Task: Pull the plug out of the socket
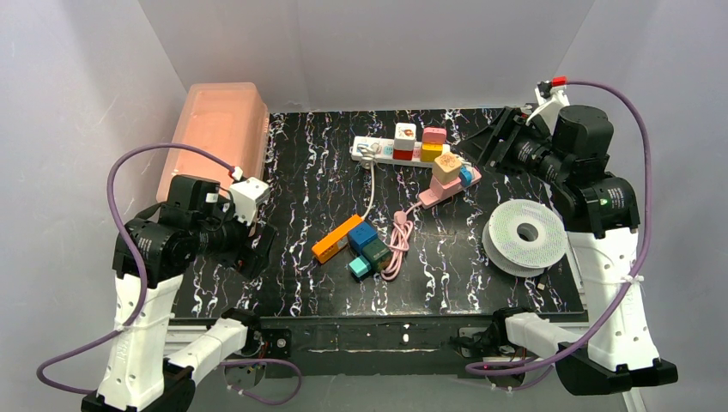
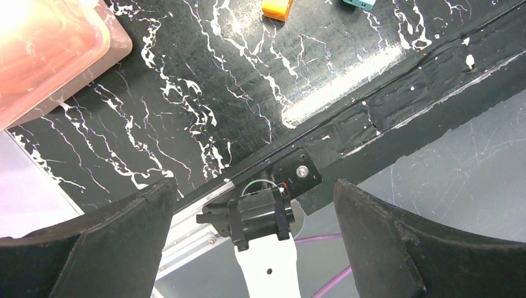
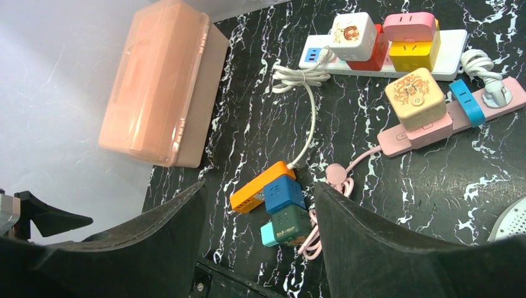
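The orange power strip lies near the middle of the black marbled table, angled. A blue cube plug sits against its right side, with a dark green cube and a teal block in front of it. A white cable enters the strip's far end and a coiled pink cable lies beside it. The right wrist view shows the strip and the blue cube between my fingers, far below. My left gripper is open and empty at the table's left front. My right gripper is open and empty, raised at the back right.
A long white strip with several cube plugs lies at the back, a pink strip with a beige cube beside it. A pink lidded box stands at the back left. A white spool sits at the right.
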Controlling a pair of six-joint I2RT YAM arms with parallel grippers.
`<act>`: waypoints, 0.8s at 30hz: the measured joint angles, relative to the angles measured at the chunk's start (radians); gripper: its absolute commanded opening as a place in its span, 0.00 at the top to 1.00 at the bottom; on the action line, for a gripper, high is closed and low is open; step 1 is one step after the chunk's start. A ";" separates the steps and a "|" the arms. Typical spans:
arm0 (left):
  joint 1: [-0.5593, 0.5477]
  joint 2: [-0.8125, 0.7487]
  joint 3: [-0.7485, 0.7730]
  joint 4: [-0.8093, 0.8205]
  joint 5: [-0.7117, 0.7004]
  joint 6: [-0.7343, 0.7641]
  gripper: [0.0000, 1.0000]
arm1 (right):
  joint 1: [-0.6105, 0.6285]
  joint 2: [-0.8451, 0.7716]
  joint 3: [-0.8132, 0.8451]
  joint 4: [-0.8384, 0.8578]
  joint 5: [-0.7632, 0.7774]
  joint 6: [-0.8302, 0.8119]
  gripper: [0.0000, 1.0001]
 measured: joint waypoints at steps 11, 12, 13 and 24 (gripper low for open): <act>0.000 0.002 0.003 0.000 0.000 0.000 0.02 | 0.000 0.009 0.025 -0.017 0.006 0.000 0.28; 0.000 0.002 0.003 0.000 0.000 0.000 0.02 | 0.000 0.009 0.025 -0.017 0.006 0.000 0.28; 0.000 0.002 0.003 0.000 0.000 0.000 0.02 | 0.000 0.009 0.025 -0.017 0.006 0.000 0.28; 0.000 0.002 0.003 0.000 0.001 0.000 0.00 | 0.000 0.011 0.024 -0.019 0.007 -0.001 0.28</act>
